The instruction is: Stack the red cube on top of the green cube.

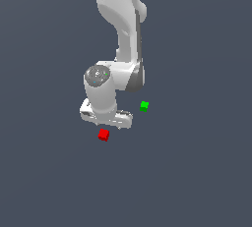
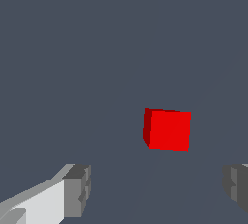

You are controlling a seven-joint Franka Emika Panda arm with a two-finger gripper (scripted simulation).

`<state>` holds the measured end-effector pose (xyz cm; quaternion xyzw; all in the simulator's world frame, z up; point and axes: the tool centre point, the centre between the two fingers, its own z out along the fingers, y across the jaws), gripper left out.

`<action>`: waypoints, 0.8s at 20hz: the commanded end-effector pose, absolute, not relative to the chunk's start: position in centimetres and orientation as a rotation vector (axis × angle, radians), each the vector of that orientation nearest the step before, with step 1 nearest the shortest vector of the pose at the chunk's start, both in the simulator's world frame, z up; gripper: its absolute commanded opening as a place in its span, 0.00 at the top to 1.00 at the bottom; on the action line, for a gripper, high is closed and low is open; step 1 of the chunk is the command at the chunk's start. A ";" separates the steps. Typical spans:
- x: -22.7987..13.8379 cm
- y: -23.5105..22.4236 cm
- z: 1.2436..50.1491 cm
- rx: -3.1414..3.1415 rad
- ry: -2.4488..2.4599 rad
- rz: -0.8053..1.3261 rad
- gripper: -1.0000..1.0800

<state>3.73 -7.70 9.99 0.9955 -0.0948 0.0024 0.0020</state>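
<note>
Jaws spread wide, empty. Red cube (image 2: 167, 130) on counter, ahead of jaws, not yet between fingertips (image 2: 77, 191). Green cube (image 1: 143, 106) well apart. Advice: centre over red cube, square fingers to flat faces, descend, then close.

- red cube (image 1: 103, 134): plain bright red, one side face darker
- green cube (image 1: 143, 106): plain bright green
- gripper (image 2: 157, 189): white body, grey fingertips (image 2: 77, 189)
- floor (image 1: 197, 172) around the red cube: flat slate blue-grey

Flat matt red cube (image 2: 167, 129), matt green cube (image 1: 144, 106), smooth glossy white claw (image 2: 155, 189)
</note>
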 end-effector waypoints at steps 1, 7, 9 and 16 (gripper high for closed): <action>4.1 -8.9 8.8 3.120 -0.342 0.006 0.04; 4.6 -10.5 7.1 3.115 -0.403 0.001 0.04; 4.6 -10.7 7.0 3.114 -0.410 0.000 0.04; 4.6 -10.7 6.6 3.114 -0.410 -0.001 0.04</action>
